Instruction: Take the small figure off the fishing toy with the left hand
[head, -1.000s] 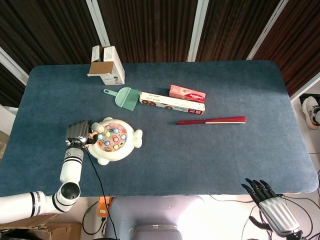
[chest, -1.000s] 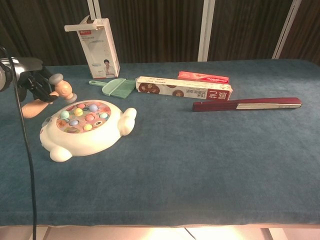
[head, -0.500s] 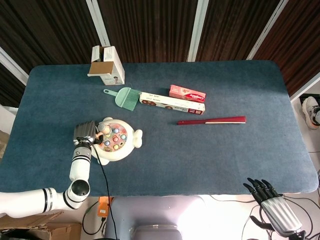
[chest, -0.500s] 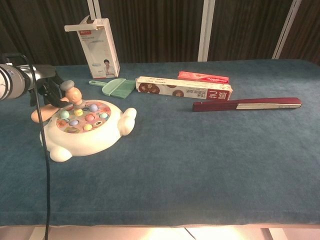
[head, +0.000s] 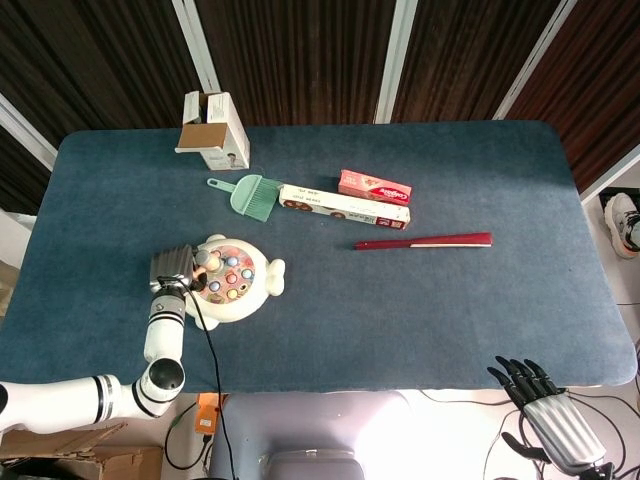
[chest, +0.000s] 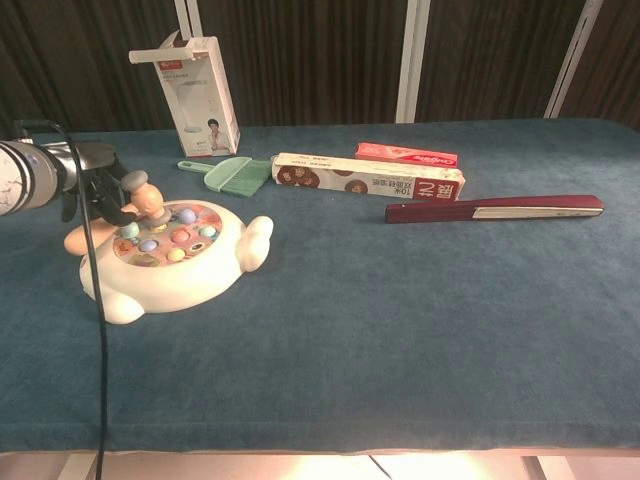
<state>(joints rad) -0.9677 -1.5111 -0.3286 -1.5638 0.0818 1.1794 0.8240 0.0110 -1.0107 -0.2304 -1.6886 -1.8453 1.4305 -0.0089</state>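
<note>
Blue table (head: 450, 300), left hand (chest: 100, 190) (toy's (chest: 175, 262) edge)

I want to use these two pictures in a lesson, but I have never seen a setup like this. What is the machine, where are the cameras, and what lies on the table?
It is a robot with two arms, each ending in a hand with fingers. One picture looks down from its head, the other forward from its chest. On the blue table lie a round fishing toy, a green brush, a long cookie box, a red box, a closed red fan and a standing white carton. The left hand is at the toy's edge, its fingers around a small figure. The right hand hangs below the table edge, holding nothing.
</note>
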